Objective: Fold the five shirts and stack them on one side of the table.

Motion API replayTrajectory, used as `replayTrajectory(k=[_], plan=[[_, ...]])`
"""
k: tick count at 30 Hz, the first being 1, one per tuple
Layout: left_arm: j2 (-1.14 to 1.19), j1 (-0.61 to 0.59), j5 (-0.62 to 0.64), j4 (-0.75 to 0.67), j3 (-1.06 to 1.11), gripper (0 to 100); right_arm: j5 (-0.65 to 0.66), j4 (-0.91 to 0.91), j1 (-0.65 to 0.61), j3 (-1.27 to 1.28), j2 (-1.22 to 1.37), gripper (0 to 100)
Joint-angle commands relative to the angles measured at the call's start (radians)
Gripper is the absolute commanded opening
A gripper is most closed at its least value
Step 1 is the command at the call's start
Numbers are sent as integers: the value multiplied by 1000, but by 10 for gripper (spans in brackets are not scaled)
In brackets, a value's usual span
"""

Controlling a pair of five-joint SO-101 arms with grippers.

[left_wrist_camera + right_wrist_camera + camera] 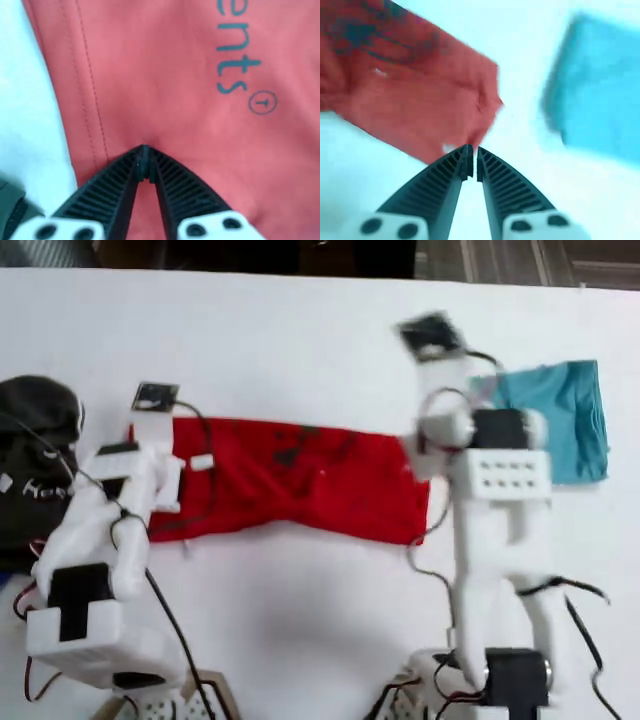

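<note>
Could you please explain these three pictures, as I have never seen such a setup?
These are two small robot arms at a white table. The high view looks down on both: the left arm and the right arm. The other two pictures come from cameras on each wrist, looking along that arm's end effector, its two-fingered pincer. A red shirt lies across the middle; a teal folded shirt lies beside the right arm, a dark garment by the left one. The left end effector is shut over the red shirt. The right end effector is shut at the shirt's other end; whether it holds cloth I cannot tell.
</note>
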Motion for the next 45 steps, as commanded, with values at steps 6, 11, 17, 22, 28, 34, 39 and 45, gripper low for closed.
replayTrajectory(k=[6,11,17,22,28,34,39,45], plan=[[-28,-5,2,-23,2,27,0,-400,59,589,-383,22],[-28,-5,0,-23,2,27,-8,-737,64,934,-469,22],[-37,-6,0,-23,-8,27,-52,-967,65,1079,-383,22],[-78,-12,2,75,-104,27,-49,-974,61,1043,-314,22],[-94,-12,0,259,-289,57,-49,-975,61,1042,-308,22],[81,-55,15,301,-452,316,-49,-975,59,1042,-308,22],[247,-160,35,339,-653,288,-49,-975,58,1040,-308,22],[407,-173,34,482,-831,287,-49,-975,58,1040,-308,22]])
